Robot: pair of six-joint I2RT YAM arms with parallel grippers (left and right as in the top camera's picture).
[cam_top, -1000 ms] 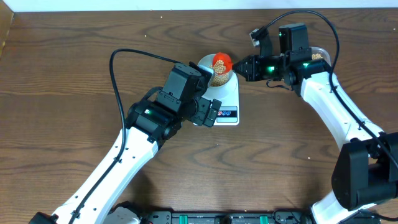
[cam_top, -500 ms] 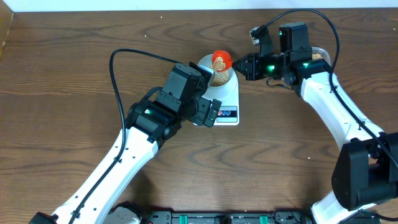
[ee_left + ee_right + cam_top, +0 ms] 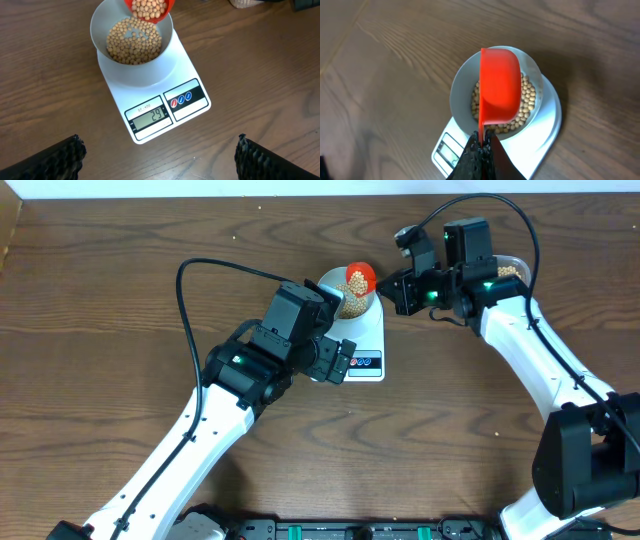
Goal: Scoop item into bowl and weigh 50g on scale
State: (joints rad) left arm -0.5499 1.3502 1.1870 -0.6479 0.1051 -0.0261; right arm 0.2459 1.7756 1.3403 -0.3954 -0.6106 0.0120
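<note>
The pale bowl [image 3: 100,20] stands on the white scale [image 3: 195,112], partly filled with tan beans [image 3: 134,42]. The scale's display [image 3: 147,118] reads 29. My right gripper [image 3: 481,145] is shut on the handle of a red scoop [image 3: 499,92], held tilted over the bowl [image 3: 460,85] with beans [image 3: 149,6] in it. The scoop [image 3: 358,277] shows above the bowl [image 3: 333,281] in the overhead view. My left gripper [image 3: 159,157] is open and empty, hovering above the table in front of the scale [image 3: 370,332].
A clear container holding beans [image 3: 512,271] sits at the back right behind my right arm. The left arm [image 3: 280,340] covers the left part of the scale in the overhead view. Brown wood table all around.
My right gripper has shifted slightly and tilted the red scoop further over the bowl. The left arm has not moved.
</note>
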